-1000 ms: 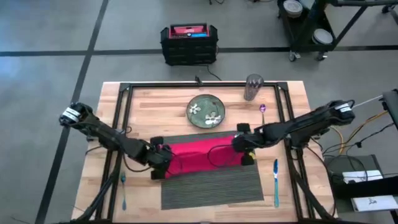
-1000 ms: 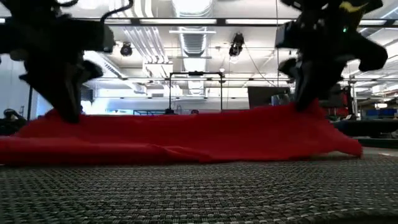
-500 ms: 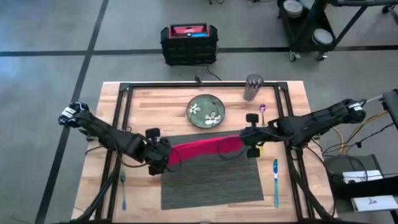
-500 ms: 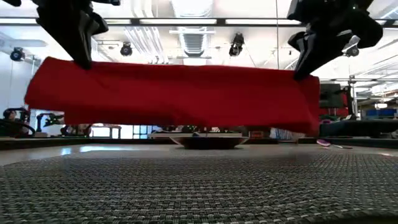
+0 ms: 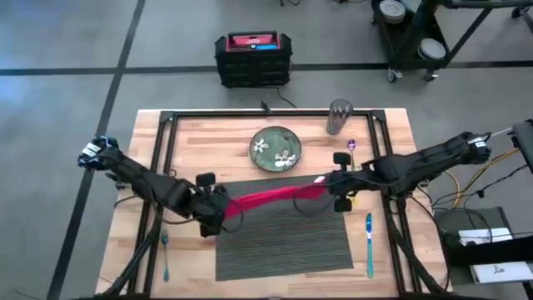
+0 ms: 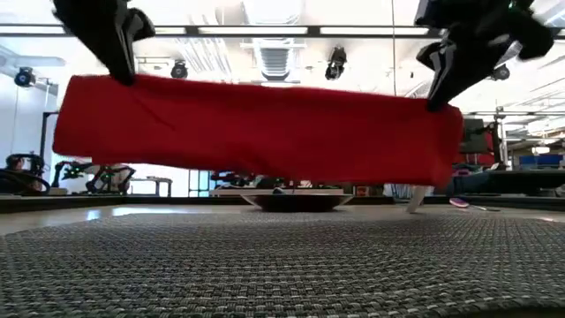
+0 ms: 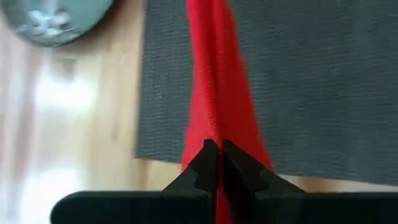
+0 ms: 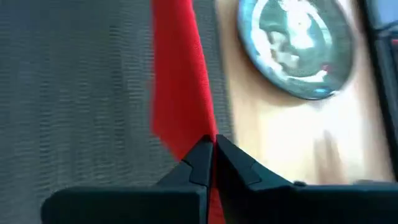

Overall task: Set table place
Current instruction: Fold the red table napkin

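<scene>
A red cloth napkin [image 5: 271, 196] hangs stretched between my two grippers above the far part of the dark grey ribbed placemat [image 5: 283, 246], which lies flat on the wooden table [image 5: 391, 133]. My left gripper [image 5: 220, 206] is shut on the napkin's left end. My right gripper [image 5: 327, 187] is shut on its right end. In the low view the napkin [image 6: 256, 132] forms a wide red band, its lower edge clear of the placemat [image 6: 282, 265]. My left gripper pinches the napkin's upper left corner [image 7: 214, 134] between its two shut fingers, coming from above and the table's left. The cloth hangs below the fingers, clear of the placemat; one layer or several, I cannot tell. My right gripper pinches the napkin's upper right corner [image 8: 202, 127] between its two shut fingers, coming from above and the table's right. The top edge [image 6: 265, 93] runs nearly straight to the other gripper, and the cloth hangs clear of the placemat.
A green flowered plate [image 5: 276, 148] sits just beyond the placemat, with a grey tumbler [image 5: 339, 117] and a purple spoon [image 5: 351, 146] to its right. A blue utensil [image 5: 369, 242] lies right of the placemat, another [image 5: 165, 254] left of it. Black rails frame the tabletop.
Both grippers have risen and shifted a little toward the far edge, staying shut on the napkin's ends. The napkin, which lay spread on the placemat's far part, is now lifted clear and hangs as a stretched band between them.
</scene>
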Controlling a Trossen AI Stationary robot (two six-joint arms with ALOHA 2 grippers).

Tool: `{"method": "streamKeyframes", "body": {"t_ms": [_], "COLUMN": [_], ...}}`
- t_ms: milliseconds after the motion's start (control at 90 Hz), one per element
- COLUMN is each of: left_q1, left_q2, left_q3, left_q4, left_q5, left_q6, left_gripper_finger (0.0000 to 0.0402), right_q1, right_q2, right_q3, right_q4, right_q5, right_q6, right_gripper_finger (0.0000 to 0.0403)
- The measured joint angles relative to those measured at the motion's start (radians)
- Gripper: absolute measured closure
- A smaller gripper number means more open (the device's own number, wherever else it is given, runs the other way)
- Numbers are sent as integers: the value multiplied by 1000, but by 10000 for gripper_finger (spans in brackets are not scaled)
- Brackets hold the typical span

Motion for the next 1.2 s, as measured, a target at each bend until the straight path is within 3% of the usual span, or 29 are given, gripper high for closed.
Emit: {"method": "streamKeyframes", "body": {"t_ms": [244, 422, 544, 678, 944, 1089, 1200], "left_q1": [-100, -169, -176, -145, -55, -25, -20], "left_q2": [-1, -1, -1, -1, -13, -13, -13], "left_q3": [-28, -124, -221, -317, -477, -513, -516], "left_q4": [164, 418, 559, 572, 577, 572, 564], "left_q5": [77, 78, 73, 34, 10, -16, -7], "left_q6": [-74, -106, -99, -72, -69, -68, -44], "left_gripper_finger": [401, 401, 401, 401, 401, 395, 365], "right_q1": [145, 304, 353, 273, 37, -39, -84], "right_q2": [7, 7, 7, 7, 45, 111, 140], "right_q3": [40, -19, -78, -129, -194, -218, -208], "right_q4": [-36, 42, 113, 105, 120, 112, 95], "right_q5": [-194, -215, -222, -206, -189, -43, -8], "right_q6": [217, 418, 468, 449, 253, 220, 200], "right_gripper_finger": [403, 403, 403, 403, 403, 395, 365]}}
